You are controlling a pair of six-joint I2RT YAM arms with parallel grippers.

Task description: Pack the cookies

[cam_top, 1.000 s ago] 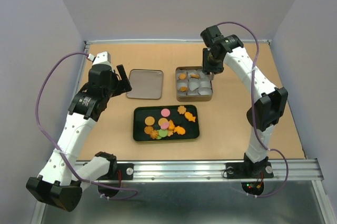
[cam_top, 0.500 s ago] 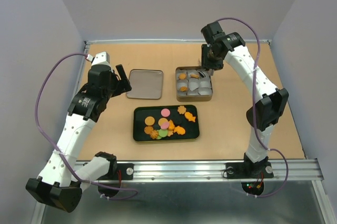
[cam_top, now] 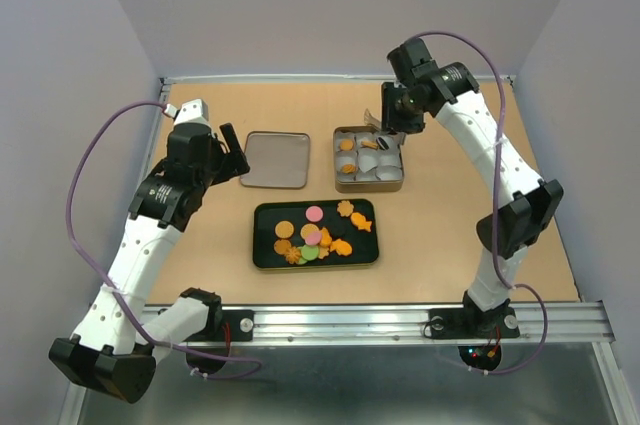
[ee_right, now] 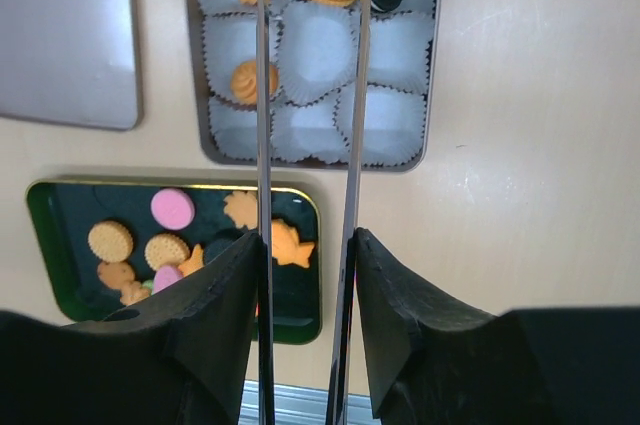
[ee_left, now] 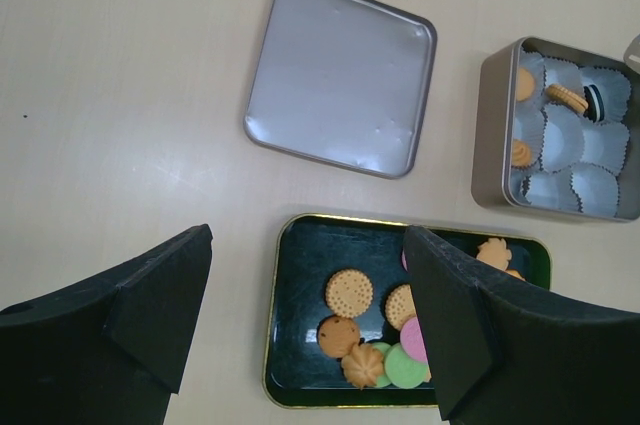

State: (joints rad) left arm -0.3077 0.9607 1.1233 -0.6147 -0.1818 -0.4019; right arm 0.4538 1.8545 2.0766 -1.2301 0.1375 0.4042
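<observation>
within the tin [ee_left: 490, 135], four cookies [ee_left: 566, 97]

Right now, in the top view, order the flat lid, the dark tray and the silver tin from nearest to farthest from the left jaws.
1. Flat lid: right beside the left jaws.
2. Dark tray: centre, toward the arm bases.
3. Silver tin: beyond the lid, right of centre.

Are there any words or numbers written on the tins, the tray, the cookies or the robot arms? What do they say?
No words, numbers or brand marks can be read anywhere.
Silver lid: plain metal, no print.
Silver tin: plain sides.
Dark tray: no label visible.
Cookies: only dotted patterns, no letters.
Tongs in the right claw: bare metal.
White arms: no markings that can be read.
</observation>
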